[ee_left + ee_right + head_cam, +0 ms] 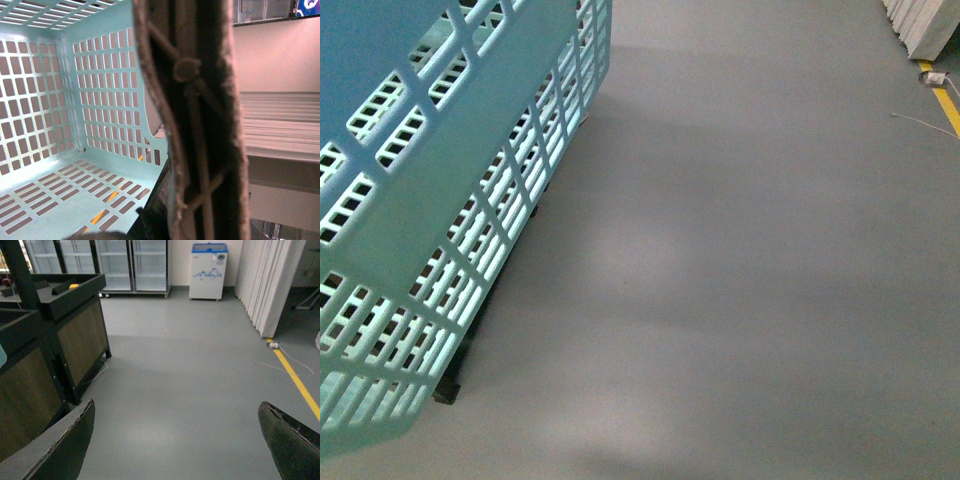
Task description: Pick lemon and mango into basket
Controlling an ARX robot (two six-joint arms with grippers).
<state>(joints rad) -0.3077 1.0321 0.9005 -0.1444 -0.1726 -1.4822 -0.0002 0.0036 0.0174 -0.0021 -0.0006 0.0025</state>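
Observation:
The pale turquoise basket [440,220] hangs tilted at the left of the front view, above the grey floor. In the left wrist view I see into the basket [55,125]; no fruit shows in the part of its inside that I can see. My left gripper [192,210] is shut on the basket's brown handle [192,100], which fills the middle of that view. My right gripper [175,440] is open and empty above bare floor. The lemon is out of view. A small yellow-orange thing [74,286], perhaps the mango, lies in a dark display stand; I cannot tell.
Dark wooden display stands [65,325] stand to one side in the right wrist view. Glass-door fridges [132,265] and a small white freezer [209,270] line the far wall. A white folding partition [270,285], a yellow floor line [297,382] and a loose cable [287,362] lie opposite.

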